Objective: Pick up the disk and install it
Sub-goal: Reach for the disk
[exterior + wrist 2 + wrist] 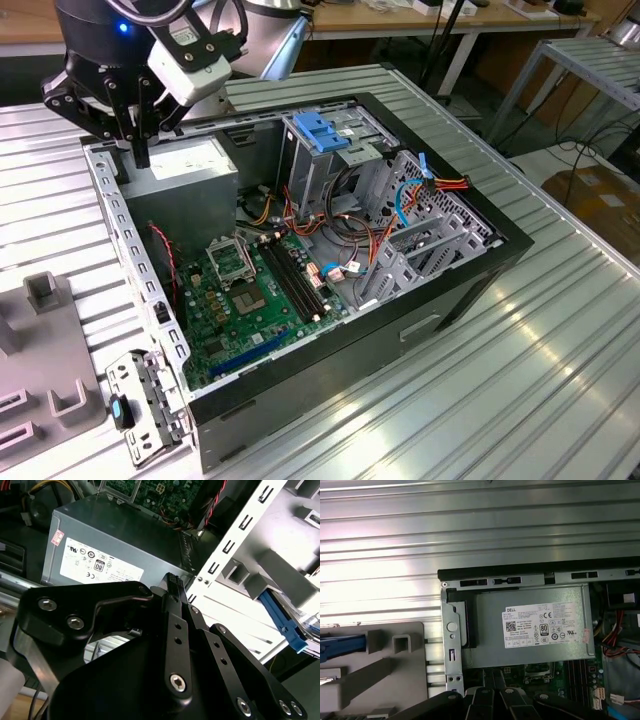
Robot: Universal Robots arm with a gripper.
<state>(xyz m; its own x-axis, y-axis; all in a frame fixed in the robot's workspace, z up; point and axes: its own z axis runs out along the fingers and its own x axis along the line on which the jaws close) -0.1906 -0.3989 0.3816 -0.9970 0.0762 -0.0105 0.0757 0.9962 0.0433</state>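
**Pincer shut and empty over the power supply**

Here we go: in the exterior view the pincer (140, 150) hangs at 10 o'clock of the open computer case (300, 395). It is closed on nothing, fingertips together just above the grey power supply (185, 172). The disk (340, 646) lies outside the case on the grey holder (50, 400). That holder sits at 8 o'clock on the ribbed worktop (500, 400). 1 blue side rail (282, 622) of the disk shows in both wrist views.

log | we find a white rectangular paper sticker (546, 625) with black print, a code square and round marks on the big grey metal power-supply box (530, 655), in both wrist views | small pinkish printed sticker (57, 536) beside it | we read none off
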